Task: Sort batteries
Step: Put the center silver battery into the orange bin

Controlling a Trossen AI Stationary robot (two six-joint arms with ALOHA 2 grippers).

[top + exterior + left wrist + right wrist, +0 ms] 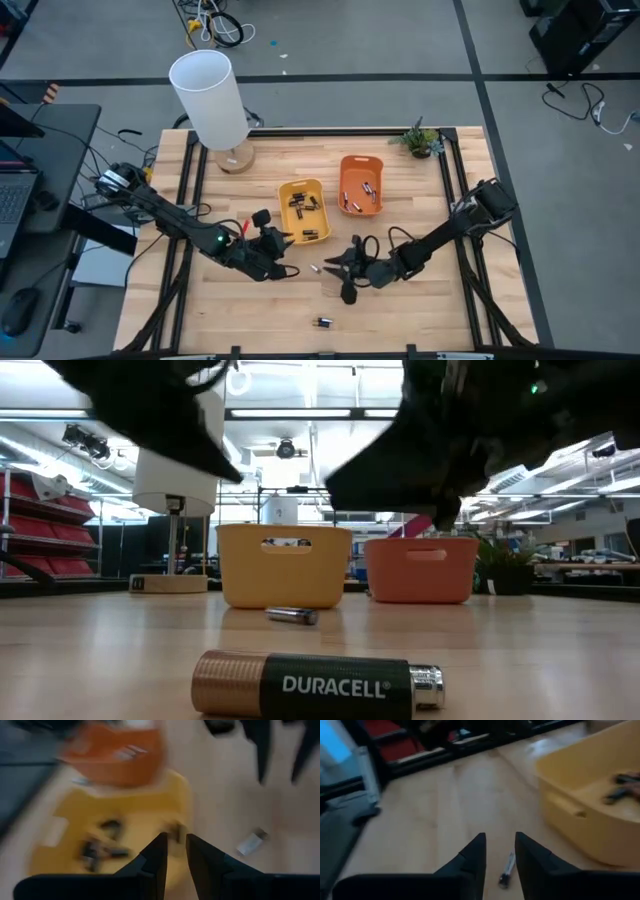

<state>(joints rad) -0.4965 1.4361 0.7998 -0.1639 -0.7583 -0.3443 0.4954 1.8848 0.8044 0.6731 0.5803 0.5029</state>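
Right claw (499, 852) narrowly parted above loose battery (507, 868), beside yellow tray (580, 820).

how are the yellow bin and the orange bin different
The yellow bin sits nearer the lamp; the orange bin sits nearer the small plant. The yellow bin holds mostly dark batteries, the orange bin lighter, silvery ones. Both are small, open-topped plastic bins with handle slots, side by side on the wooden table.

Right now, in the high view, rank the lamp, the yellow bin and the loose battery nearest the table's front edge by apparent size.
1. Lamp, though its shade stands nearer the overhead camera.
2. Yellow bin.
3. Loose battery.
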